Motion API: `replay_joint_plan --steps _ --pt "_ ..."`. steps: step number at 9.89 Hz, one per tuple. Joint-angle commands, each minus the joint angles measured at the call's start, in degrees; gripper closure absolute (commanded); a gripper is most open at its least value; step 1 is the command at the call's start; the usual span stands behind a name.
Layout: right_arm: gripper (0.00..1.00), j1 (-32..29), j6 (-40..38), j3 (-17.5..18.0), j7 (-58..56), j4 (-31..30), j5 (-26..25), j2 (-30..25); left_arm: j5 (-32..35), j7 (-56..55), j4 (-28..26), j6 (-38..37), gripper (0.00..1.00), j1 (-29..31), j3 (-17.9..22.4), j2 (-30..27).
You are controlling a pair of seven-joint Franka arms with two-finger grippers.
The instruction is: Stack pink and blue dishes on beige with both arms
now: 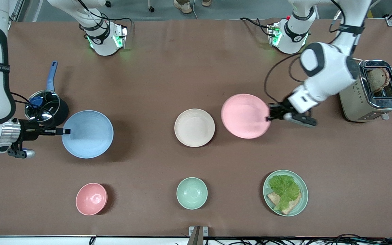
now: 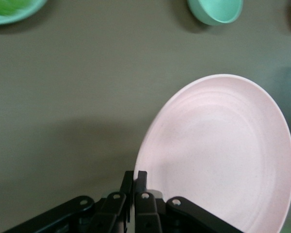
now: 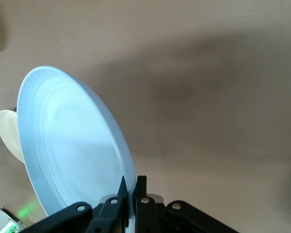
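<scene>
Waiting at the middle of the tabletop point(image 1: 168, 75) was the beige plate point(image 1: 194, 127), flat, bare, nothing stacked in it yet. Pink plate point(image 1: 245, 116) just beside it toward the left arm's end, rims close but not overlapping in the front view; it hung tilted and appeared clear of the surface, judging by the shadow under it. Left gripper point(image 1: 269, 115) had its fingers point(image 2: 140, 182) pinched on the plate's rim at the edge away from the beige plate, a hold that leaves the whole dish free to swing over the target. Blue plate point(image 1: 87, 134) well apart toward the right arm's end, also tilted and apparently lifted; right gripper point(image 1: 66, 131) pinched its rim the same way, fingers point(image 3: 139, 187) closed across the thin edge at the side away from centre. Right wrist view caught the beige plate past the blue rim, so the carry line looked unobstructed. Judged: both dishes picked up, neither placed; pink is much nearer and would likely go down first. Rim pinches on tilted matte plates risk slipping or a skewed landing. Bystanders: saucepan point(image 1: 46, 107) beside the right gripper, toaster point(image 1: 373, 92) near the left arm, pink bowl point(image 1: 91, 198), mint bowl point(image 1: 192, 193) and green plate of lettuce and bread point(image 1: 285, 193) nearer the front camera.
</scene>
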Motion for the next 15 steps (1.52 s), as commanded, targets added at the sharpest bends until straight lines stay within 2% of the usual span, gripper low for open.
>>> replay_joint_plan --steps 1,3,4,5,6,8,9,11,12,13,14,15 --pt "0.99 0.7 -0.1 3.0 4.6 -1.2 -1.1 -2.2 5.8 -5.5 3.8 3.6 0.99 -2.2 -3.6 9.9" --pt "0.99 0.8 1.5 6.1 6.1 -2.5 -1.1 -3.1 10.2 -8.9 8.4 14.9 0.98 -8.7 -3.6 23.1" --pt "0.99 0.8 3.6 8.0 6.1 -4.2 -1.1 -3.7 11.3 -10.2 9.6 19.5 0.97 -11.1 -3.4 27.0" --pt "0.99 0.8 5.7 9.7 6.1 -5.4 -1.1 -4.0 11.4 -11.6 9.7 20.0 0.93 -11.6 -3.4 27.7" --pt "0.99 1.2 8.0 11.0 6.0 -7.0 -1.2 -4.1 12.0 -11.8 10.5 20.1 0.94 -12.9 -3.2 29.2" --pt "0.99 2.1 12.7 13.7 6.1 -9.4 -1.2 -4.2 12.1 -13.3 16.3 20.2 0.95 -15.6 -2.2 33.7" --pt "0.99 2.2 13.9 14.5 6.3 -10.0 -1.2 -4.1 12.6 -13.2 16.0 20.2 0.89 -15.5 -1.7 33.5" --pt "0.99 2.7 16.2 17.0 9.8 -10.3 -1.1 -4.0 12.8 -13.3 16.3 20.1 0.2 -14.8 -1.7 33.4" --pt "0.99 2.7 17.2 18.3 11.4 -10.3 -1.1 -3.9 13.4 -12.8 15.7 19.9 0.04 -14.0 -1.7 32.7" --pt "0.99 2.7 18.2 19.0 11.9 -10.5 -1.1 -3.8 13.6 -12.6 15.3 18.6 0.0 -12.8 -1.7 31.2" --pt "0.99 3.1 19.5 19.9 12.7 -11.4 -0.9 -3.7 13.9 -12.6 15.3 13.8 0.0 -11.5 -1.7 28.6" --pt "0.99 3.3 22.5 23.0 14.2 -13.2 -0.8 -3.7 14.0 -12.6 15.7 4.2 0.0 -8.7 -1.7 24.0"
